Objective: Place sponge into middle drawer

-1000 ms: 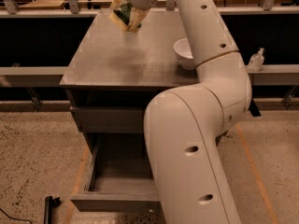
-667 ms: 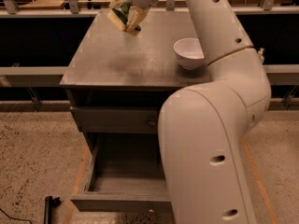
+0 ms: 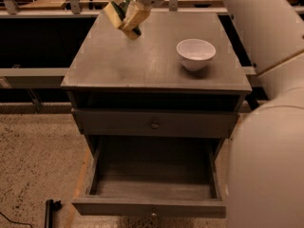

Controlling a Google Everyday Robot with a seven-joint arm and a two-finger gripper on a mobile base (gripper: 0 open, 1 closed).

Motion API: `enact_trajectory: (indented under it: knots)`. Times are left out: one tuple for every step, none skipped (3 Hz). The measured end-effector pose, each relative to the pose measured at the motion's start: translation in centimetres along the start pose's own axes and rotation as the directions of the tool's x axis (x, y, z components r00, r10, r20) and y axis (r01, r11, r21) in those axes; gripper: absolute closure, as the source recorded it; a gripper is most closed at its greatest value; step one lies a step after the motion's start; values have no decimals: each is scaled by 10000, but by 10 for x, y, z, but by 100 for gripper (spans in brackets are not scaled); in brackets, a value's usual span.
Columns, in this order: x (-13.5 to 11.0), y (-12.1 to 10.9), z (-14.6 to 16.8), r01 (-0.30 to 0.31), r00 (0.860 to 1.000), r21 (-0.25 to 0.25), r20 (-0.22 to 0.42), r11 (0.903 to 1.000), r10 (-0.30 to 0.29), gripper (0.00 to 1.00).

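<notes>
Only one camera view covers this moment. I can read no brand, label or writing on anything in it.

My end effector point(image 3: 125, 17) hangs above the far left part of the grey wooden desk point(image 3: 142, 65), near its back edge, with the white wrist housing just above it at the top of the frame. Its two tan fingers point(image 3: 135, 18) are closed onto the small sponge with a dark green scouring layer on a yellow foam base point(image 3: 121, 14). The sponge is pinched between them, tilted, with the green showing along the gap and at the lower tip. The sponge is off the desk top, held in the air above it.

On the desk's right side stands a white round bowl point(image 3: 195, 54), upright, well apart from my end effector.

Below the desk top is a closed grey drawer front with a small round metal knob point(image 3: 155, 124). Under that, the wide grey wooden middle drawer point(image 3: 151, 207) is pulled out toward the camera, its inside open to view. It lies well below and nearer to the camera than the sponge.

My bulky white arm point(image 3: 270, 127) fills the right edge of the frame beside the desk.
</notes>
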State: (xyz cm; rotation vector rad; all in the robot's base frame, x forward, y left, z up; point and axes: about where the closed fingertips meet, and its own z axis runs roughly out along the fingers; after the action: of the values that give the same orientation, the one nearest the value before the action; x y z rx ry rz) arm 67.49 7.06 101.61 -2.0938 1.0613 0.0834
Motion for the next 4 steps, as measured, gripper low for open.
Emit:
enact_trajectory:
  knots:
    - [-37, 37, 9, -777, 9942, -494, 710, 9958, 811, 100]
    - [-39, 56, 29, -849, 9930, -1033, 728, 9910, 927, 100]
    - [-40, 57, 32, -926, 9920, -1004, 767, 9906, 1005, 100]
    - [-46, 71, 31, -1530, 9848, -720, 725, 9856, 1582, 100]
